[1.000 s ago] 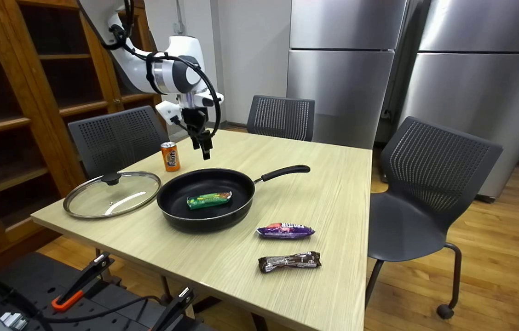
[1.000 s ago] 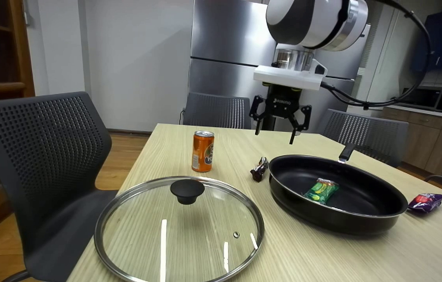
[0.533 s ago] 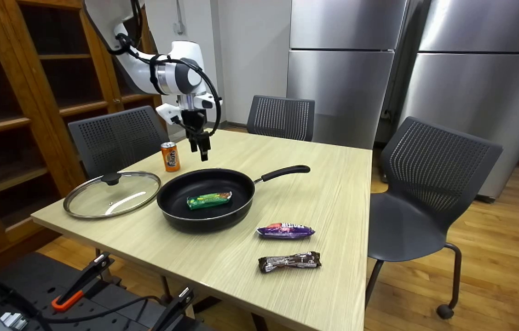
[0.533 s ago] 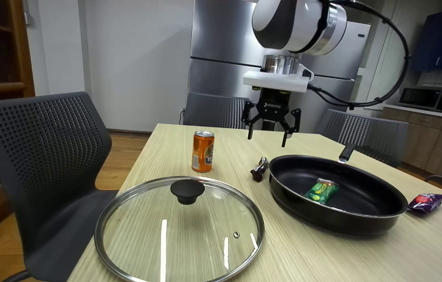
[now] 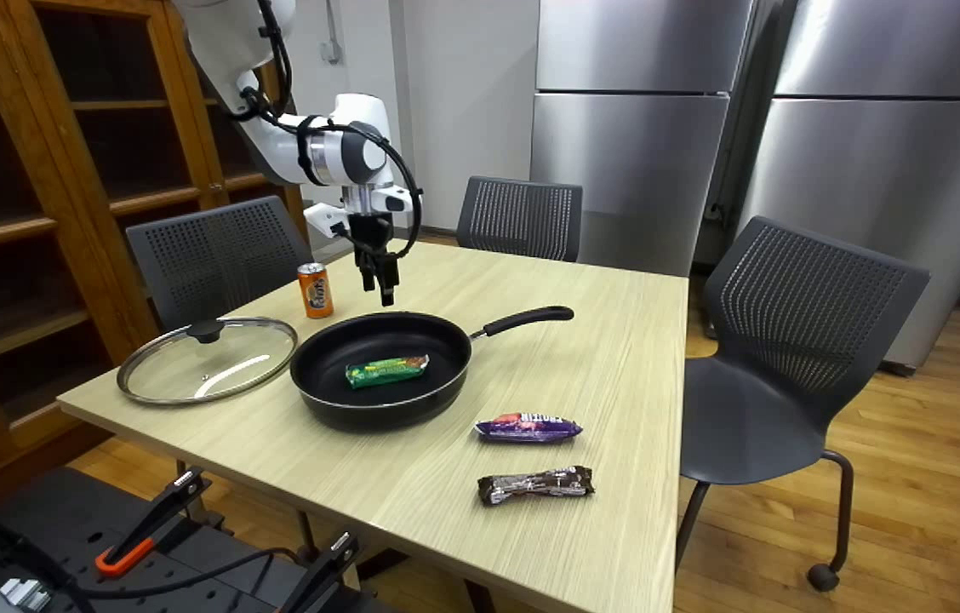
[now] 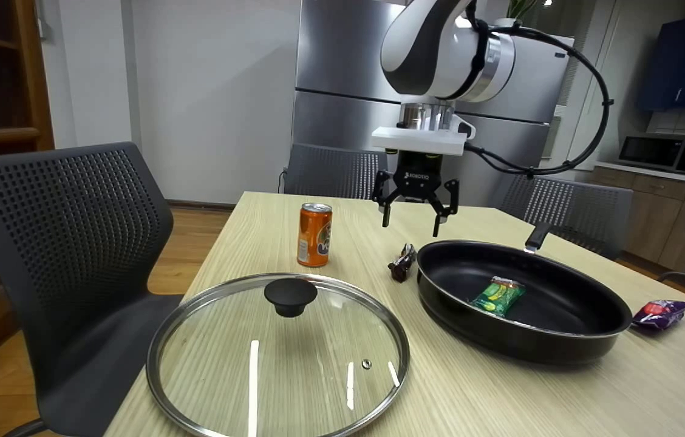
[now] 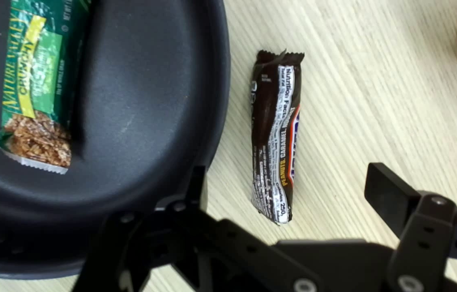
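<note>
While the empty claw (image 6: pixel 411 228) hangs spread wide above the peanut-caramel candy bar (image 7: pixel 275 134), well within the edges of the worktop (image 6: pixel 257 243), any descent could hit the frying pan (image 6: pixel 518 341).

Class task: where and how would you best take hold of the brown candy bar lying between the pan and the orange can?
Probably across the middle of the brown candy bar, from straight above: it lies flat, long and narrow. The open tool should close on its long sides, clear of the pan rising alongside.
</note>
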Controlling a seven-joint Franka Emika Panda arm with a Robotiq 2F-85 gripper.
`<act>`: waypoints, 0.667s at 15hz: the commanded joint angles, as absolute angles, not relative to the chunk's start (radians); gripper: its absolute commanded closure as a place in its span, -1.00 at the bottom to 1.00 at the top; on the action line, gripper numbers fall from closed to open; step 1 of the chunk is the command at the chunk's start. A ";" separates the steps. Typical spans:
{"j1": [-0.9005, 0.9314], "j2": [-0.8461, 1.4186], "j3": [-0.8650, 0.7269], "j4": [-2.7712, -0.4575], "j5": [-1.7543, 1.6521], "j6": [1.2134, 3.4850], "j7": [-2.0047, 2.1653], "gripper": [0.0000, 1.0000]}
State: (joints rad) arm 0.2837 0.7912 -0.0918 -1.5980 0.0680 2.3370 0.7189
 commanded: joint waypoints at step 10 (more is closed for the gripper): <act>0.250 0.939 -0.080 -1.360 0.052 2.141 0.723 -1.00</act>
State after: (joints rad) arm 0.2624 0.8957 -0.0933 -1.4363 0.0680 2.1978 0.7189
